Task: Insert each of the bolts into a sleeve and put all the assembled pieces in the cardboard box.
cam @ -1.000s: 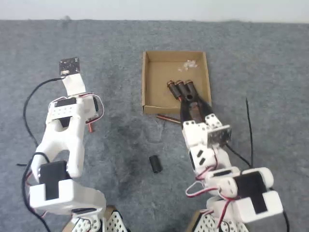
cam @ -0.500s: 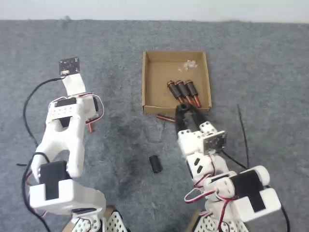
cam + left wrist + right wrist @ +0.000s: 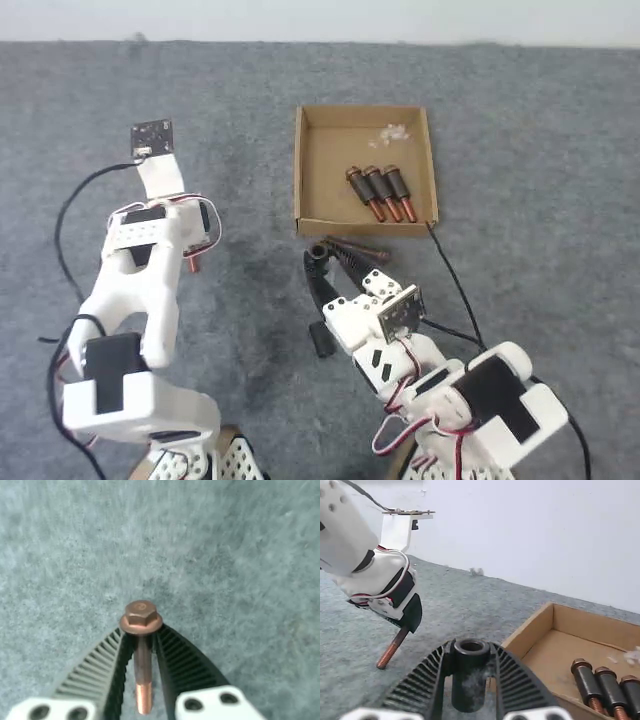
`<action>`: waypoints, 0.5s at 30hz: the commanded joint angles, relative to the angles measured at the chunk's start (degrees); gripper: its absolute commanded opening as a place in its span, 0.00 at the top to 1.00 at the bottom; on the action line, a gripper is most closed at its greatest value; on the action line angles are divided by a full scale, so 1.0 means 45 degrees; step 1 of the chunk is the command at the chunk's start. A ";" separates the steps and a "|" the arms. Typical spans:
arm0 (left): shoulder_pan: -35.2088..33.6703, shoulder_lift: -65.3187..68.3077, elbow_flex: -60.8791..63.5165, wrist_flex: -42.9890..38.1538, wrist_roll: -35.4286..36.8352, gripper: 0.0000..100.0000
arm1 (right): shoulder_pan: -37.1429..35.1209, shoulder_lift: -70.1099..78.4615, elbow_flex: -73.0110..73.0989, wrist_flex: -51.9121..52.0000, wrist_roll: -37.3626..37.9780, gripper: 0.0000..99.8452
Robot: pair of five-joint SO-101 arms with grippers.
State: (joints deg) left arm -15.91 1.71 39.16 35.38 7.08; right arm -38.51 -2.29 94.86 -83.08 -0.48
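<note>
Although the right arm (image 3: pixel 480 395) covers part of a loose sleeve (image 3: pixel 320 345), I read both held parts. The bolt (image 3: pixel 143 672) sits shank between the left gripper (image 3: pixel 142 635) jaws, head just past the tips, clamped. The sleeve (image 3: pixel 469 680) stands upright between the right gripper (image 3: pixel 469 652) jaws, narrowly parted and gripping it.

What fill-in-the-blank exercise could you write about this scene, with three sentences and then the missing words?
1. The left gripper is shut on a copper-coloured ____.
2. The right gripper is shut on a black ____.
3. The cardboard box holds ____ assembled pieces, lying side by side.

Missing words: bolt; sleeve; three.
</note>
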 commanded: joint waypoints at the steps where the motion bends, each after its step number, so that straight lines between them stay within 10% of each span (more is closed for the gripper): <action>1: 0.0332 -0.0918 -0.0068 -0.0352 -0.0098 0.99 | -0.0068 0.0010 -0.0352 -0.0147 -0.0078 0.99; 15: 0.2012 -0.1934 0.0107 -0.0821 -0.0020 0.99 | -0.0029 0.0029 0.0098 -0.0049 0.0860 0.99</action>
State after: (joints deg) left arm -8.26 0.84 39.34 32.92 6.81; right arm -38.51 -2.29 94.77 -83.08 1.45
